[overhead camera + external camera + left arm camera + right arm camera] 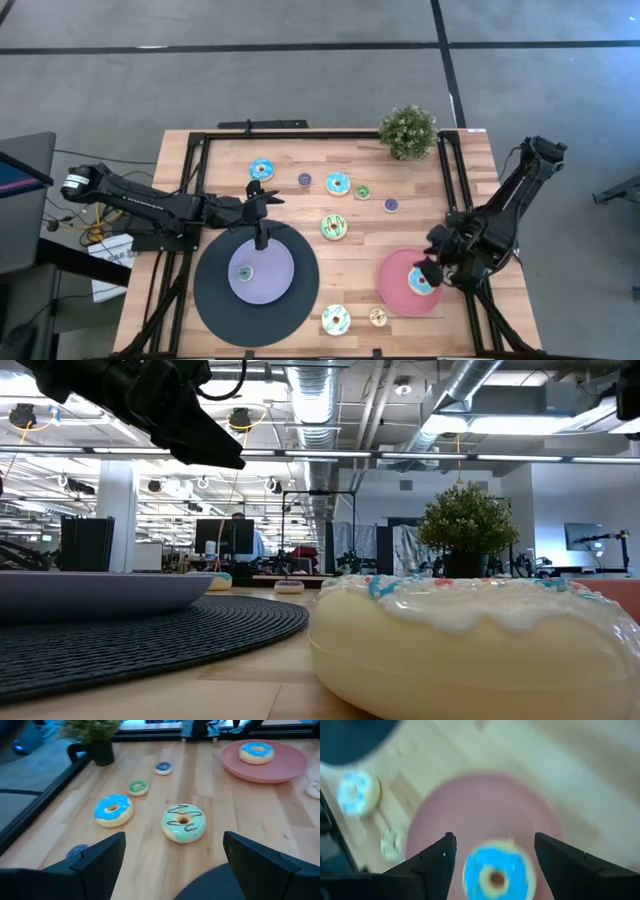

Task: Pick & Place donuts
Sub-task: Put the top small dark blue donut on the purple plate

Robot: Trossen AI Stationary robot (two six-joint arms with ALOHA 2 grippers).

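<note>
A blue-iced donut [497,876] lies on the pink plate [397,283] near the surface's right edge. The right claw [495,857] hovers over it, released. The left claw [262,212], also spread, hangs over the black disc [215,300].

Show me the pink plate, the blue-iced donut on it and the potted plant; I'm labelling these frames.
pink plate [392,278]: high view, bare left part of its surface.
blue-iced donut [496,874]: right wrist view, icing beside its hole.
potted plant [408,130]: high view, middle of its foliage.
</note>
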